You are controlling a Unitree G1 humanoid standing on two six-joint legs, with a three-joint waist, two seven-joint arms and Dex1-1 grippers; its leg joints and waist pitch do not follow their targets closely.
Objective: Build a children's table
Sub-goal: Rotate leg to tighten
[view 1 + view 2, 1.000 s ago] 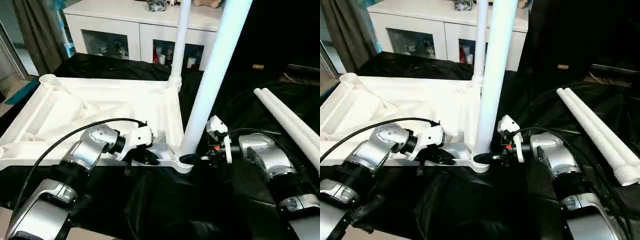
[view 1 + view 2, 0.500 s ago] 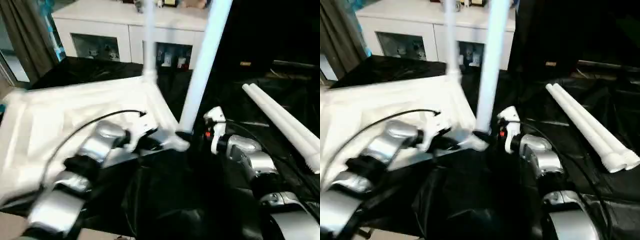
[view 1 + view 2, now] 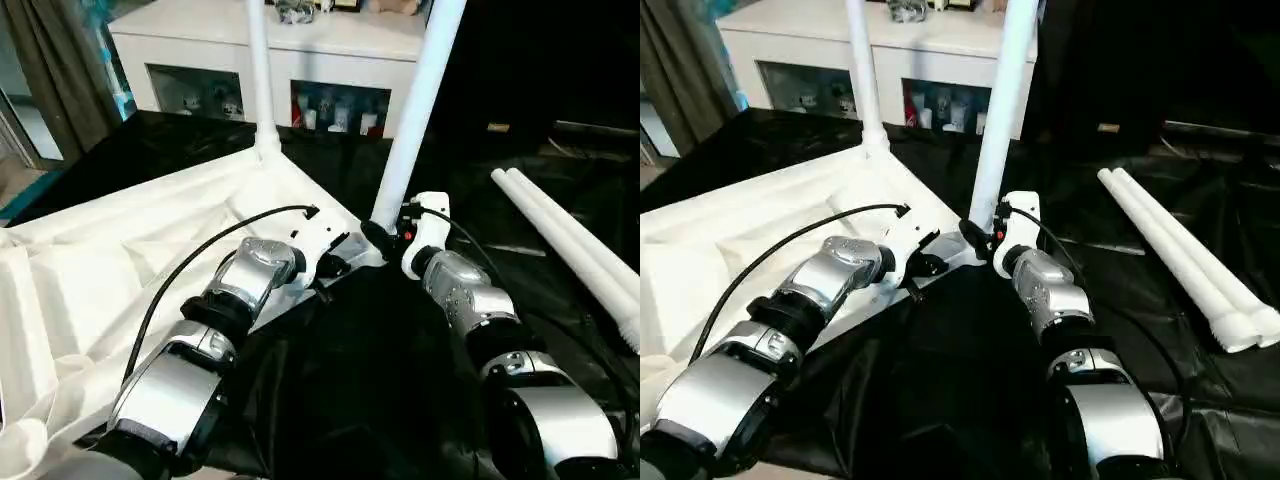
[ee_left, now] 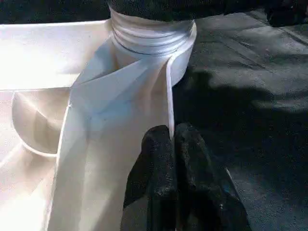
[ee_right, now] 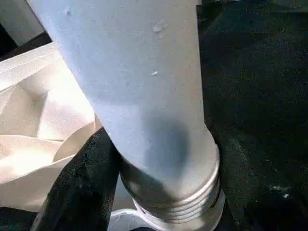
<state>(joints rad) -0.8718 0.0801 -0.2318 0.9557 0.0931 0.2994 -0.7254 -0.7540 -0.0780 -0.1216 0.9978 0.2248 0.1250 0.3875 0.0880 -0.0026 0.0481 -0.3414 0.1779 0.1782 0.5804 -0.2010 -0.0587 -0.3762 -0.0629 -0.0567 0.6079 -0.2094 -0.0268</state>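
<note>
The children's table (image 3: pixel 150 250) lies upside down on the black-covered work table (image 3: pixel 560 220), ribbed underside up. Its top fills the left half of the scene, its long axis running from the near left toward the far right. Two white legs stand upright in its corner sockets. The far leg (image 3: pixel 258 70) rises from the far corner. The nearer leg (image 3: pixel 415 100) rises from the corner between the two grippers, leaning slightly right as it climbs out of view.

Two loose legs (image 3: pixel 570 245) lie side by side on the black cover at the right, touching along their length, well apart from the tabletop. Their long axes run from the far middle toward the near right, and the threaded ends point near-right.

The left gripper (image 4: pixel 171 144) has its two black fingers pressed together on the thin upright edge wall of the tabletop (image 4: pixel 144 91), just short of the corner socket; the wall's rim sits between the fingertips. The right gripper (image 3: pixel 385 235) is at the base of the nearer leg, its jaws standing well apart around the tube just above the threaded collar (image 5: pixel 178 202). One black finger (image 5: pixel 82 187) lies against the leg's side beside the socket.

Beyond the work table stands a white cabinet (image 3: pixel 330 45) with glass-fronted compartments holding small items too small to name. A grey curtain (image 3: pixel 55 70) hangs at the far left.
</note>
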